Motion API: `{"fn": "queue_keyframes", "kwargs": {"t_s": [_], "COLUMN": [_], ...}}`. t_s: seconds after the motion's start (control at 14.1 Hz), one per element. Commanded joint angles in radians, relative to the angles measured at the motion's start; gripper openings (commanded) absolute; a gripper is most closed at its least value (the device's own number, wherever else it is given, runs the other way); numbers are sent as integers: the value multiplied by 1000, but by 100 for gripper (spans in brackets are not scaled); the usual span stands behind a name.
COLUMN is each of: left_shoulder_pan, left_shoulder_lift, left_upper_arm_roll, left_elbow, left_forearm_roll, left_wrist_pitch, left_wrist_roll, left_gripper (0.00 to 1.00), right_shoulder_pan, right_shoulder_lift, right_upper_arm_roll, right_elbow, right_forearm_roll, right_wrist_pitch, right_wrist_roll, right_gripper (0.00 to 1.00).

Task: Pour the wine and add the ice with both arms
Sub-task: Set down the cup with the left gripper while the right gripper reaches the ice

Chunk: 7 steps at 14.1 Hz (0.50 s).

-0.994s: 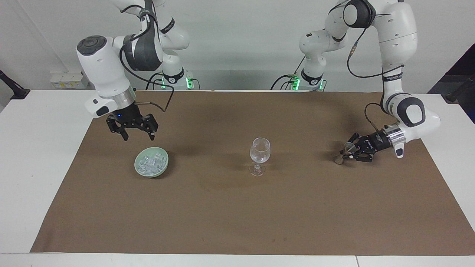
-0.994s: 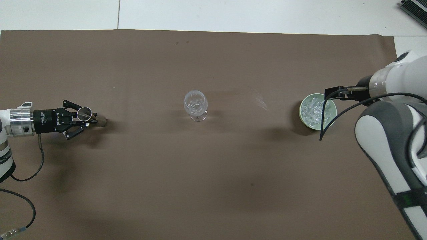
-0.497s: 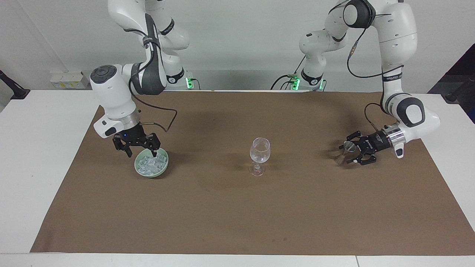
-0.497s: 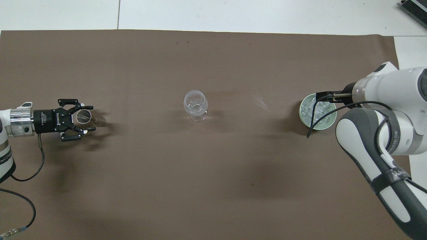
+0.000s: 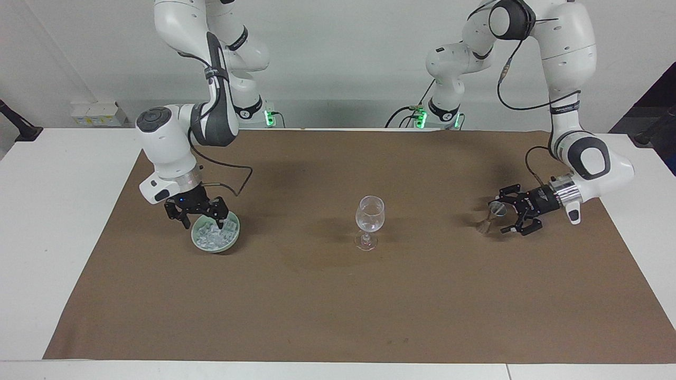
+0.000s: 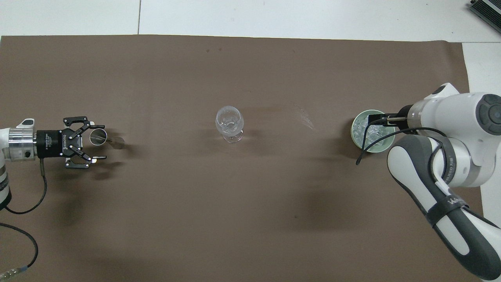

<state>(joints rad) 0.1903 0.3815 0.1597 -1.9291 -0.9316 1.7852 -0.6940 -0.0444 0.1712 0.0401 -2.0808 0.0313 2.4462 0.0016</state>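
The left gripper (image 5: pixel 506 216) has spread wide and let go of the small metal jigger; the right gripper (image 5: pixel 203 220), fingers apart, is coming down over the bowl (image 5: pixel 233 236) of ice (image 5: pixel 213 235), ready to pick.

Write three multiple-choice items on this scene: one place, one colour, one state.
1. The pale green round bowl of clear ice cubes sits: A toward the right arm's end; B toward the left arm's end; C on bare white table.
2. The paper mat is: A blue; B brown; C red.
3. The right gripper at the bowl is: A shut on a spoon; B shut, empty; C open.
Key: A, the bowl lies under the right arm; B, the mat is plainly brown; C, its fingertips stand apart over the ice.
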Motion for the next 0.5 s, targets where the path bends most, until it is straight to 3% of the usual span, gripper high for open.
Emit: {"fn": "queue_keyframes", "kwargs": {"t_s": [0.0,0.43], "left_shoulder_pan": [-17,-26], "left_shoulder_lift": [-36,-104], "left_upper_arm_roll": [9,8], "left_elbow": [64,197], "left_forearm_roll": [118,353], "left_wrist_pitch": [14,20], "left_wrist_roll": [49,226], "left_gripper": [100,100], "right_shoulder_pan": [15,32], "right_shoulder_lift": [1,-7], "right_upper_arm_roll": [3,1], "right_elbow": [-54,-100], "right_forearm_roll": [-2,-2], "right_wrist_pitch": [77,132], "right_wrist_roll": [-12,-3], "right_gripper": [91,81]}}
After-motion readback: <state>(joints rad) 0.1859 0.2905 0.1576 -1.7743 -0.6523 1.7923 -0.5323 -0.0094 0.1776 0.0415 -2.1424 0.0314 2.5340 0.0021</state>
